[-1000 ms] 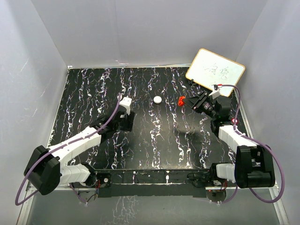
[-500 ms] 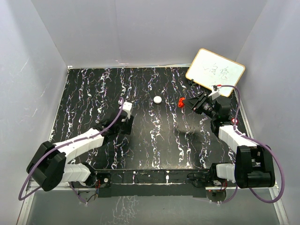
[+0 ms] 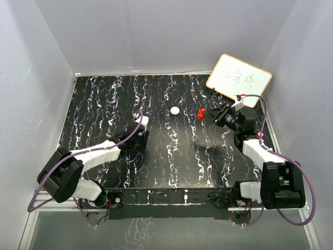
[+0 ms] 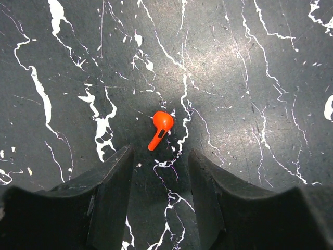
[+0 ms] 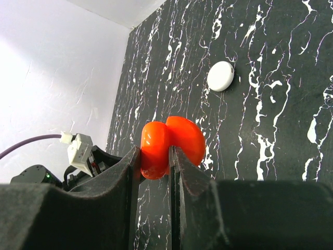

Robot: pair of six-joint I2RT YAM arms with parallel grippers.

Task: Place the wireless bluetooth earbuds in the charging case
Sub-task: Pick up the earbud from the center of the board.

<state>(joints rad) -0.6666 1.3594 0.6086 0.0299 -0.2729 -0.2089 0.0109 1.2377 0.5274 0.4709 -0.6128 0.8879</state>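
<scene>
Left wrist view: left gripper, jaws apart, lines up on the red earbud for pickup; right wrist view: right gripper, jaws pinching the red case, presents it.

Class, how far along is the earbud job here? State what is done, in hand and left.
Done: nothing inserted yet. In hand: the right tool is shut on a red piece, seemingly the case; the left tool is open just short of a red earbud lying on the table. Left: grip that earbud, carry it over, insert it. A white disc lies untouched.
</scene>
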